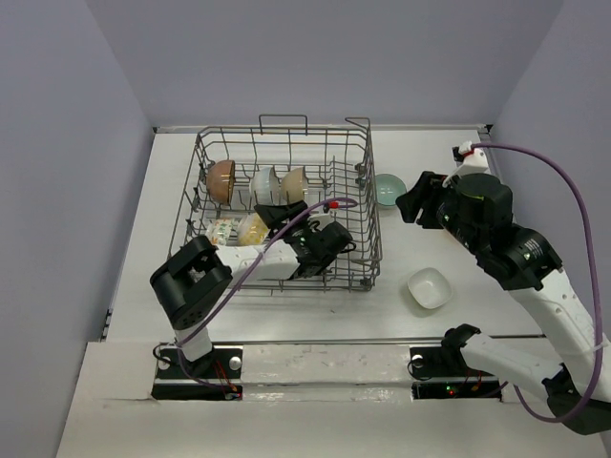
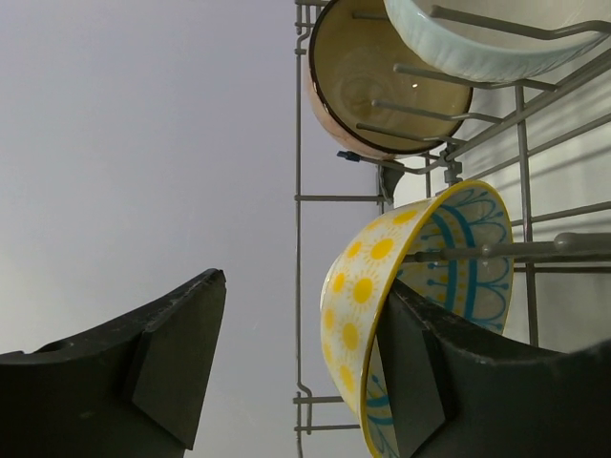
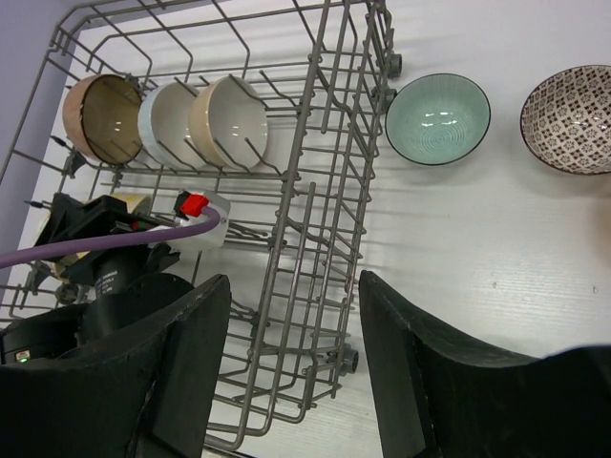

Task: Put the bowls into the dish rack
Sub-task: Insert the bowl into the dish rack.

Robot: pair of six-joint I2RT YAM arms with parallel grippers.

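The dish rack (image 1: 364, 221) holds a brown bowl (image 1: 221, 179), a pale bowl (image 1: 264, 183) and a beige bowl (image 1: 293, 181) in its back row. A speckled bowl (image 1: 224, 231) and a yellow sun-patterned bowl (image 2: 368, 286) stand on edge in the front row. My left gripper (image 2: 304, 286) is inside the rack, open. Its right finger (image 2: 410, 372) sits inside the yellow bowl's rim; the left finger is well clear. My right gripper (image 3: 296, 281) hangs open and empty over the rack's right wall. A teal bowl (image 3: 438, 118), a brown-patterned bowl (image 3: 568, 117) and a squarish white bowl (image 1: 428, 287) lie on the table.
The rack's tall wire wall (image 3: 329, 143) stands between the right gripper and the rack's inside. The left arm's purple cable (image 3: 115, 243) runs over the rack's front half. The enclosure walls close in the table (image 1: 286, 315) on three sides.
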